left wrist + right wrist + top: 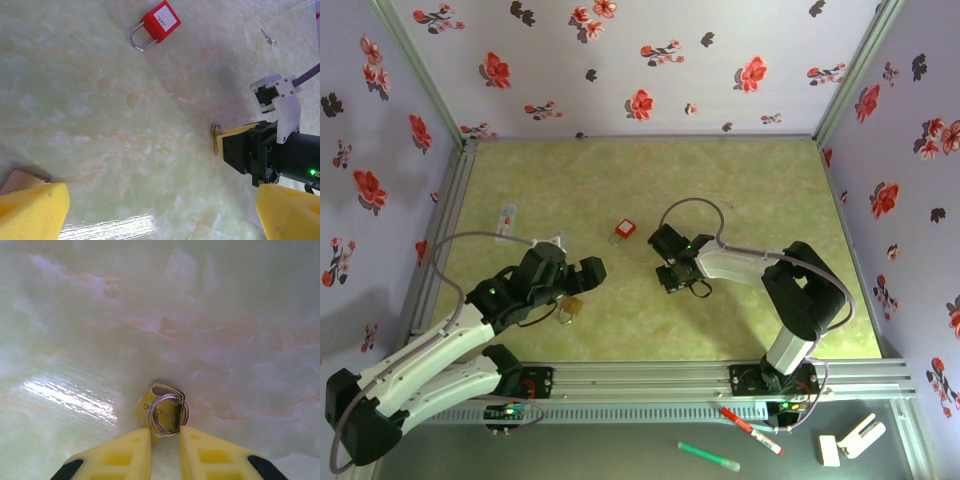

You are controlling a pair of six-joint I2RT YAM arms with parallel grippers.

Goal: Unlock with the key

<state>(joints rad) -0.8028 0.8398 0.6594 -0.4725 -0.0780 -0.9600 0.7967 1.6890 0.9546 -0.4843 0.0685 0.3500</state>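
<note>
The key [162, 410] is small and brass-coloured, with stamped digits and a steel split ring, and it lies on the green mat. My right gripper [165, 437] is closing on it, its yellow fingers on both sides just below the ring. From the left wrist view, the key [216, 137] pokes out at the tip of the right gripper [227, 142]. The red padlock [624, 230] lies flat just beyond, shackle pointing left [156, 24]. A brass padlock [569, 309] rests beside the left arm. My left gripper [585, 272] hovers wide open over bare mat [160, 215].
A clear plastic sleeve [507, 218] lies at the mat's left. A small loose ring [268, 39] sits right of the red padlock. Flowered walls close three sides. Beyond the front rail [650, 375] lie a red pen [750, 430] and a green pen [708, 457].
</note>
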